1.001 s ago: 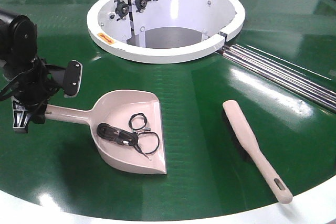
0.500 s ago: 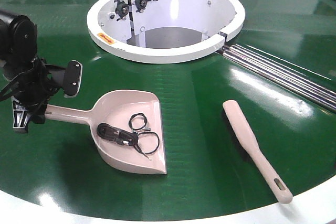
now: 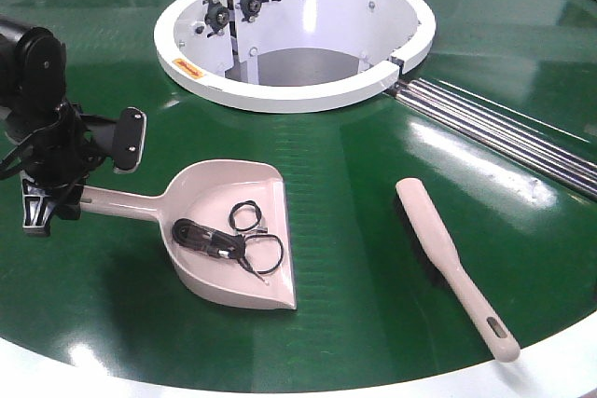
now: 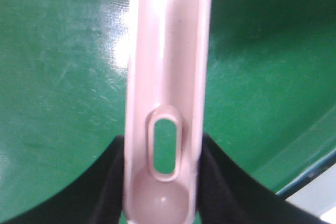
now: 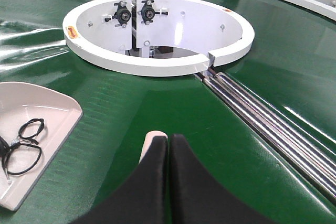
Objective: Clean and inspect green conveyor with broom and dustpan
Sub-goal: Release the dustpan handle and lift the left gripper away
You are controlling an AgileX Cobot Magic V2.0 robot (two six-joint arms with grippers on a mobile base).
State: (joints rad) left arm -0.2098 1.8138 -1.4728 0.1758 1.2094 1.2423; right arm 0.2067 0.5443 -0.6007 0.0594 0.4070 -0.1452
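Observation:
The dustpan [image 3: 224,174] lies on the green conveyor [image 3: 354,184] at the left, with black cable loops [image 3: 219,241] inside. My left gripper [image 3: 80,185] is at the end of its handle. In the left wrist view my left gripper [image 4: 163,148] has both black fingers pressed against the sides of the handle [image 4: 168,66] by its slot hole. The broom [image 3: 448,253] lies free on the belt at the right. My right gripper [image 5: 168,137] is shut and empty, with the broom's cream tip [image 5: 153,140] showing just past its left finger. It is out of the front view.
The white ring hub [image 3: 280,90] stands at the back centre, and silver rollers [image 3: 485,132] run from it to the right. The white outer rim [image 3: 560,361] curves along the front. The dustpan corner [image 5: 37,103] shows left in the right wrist view.

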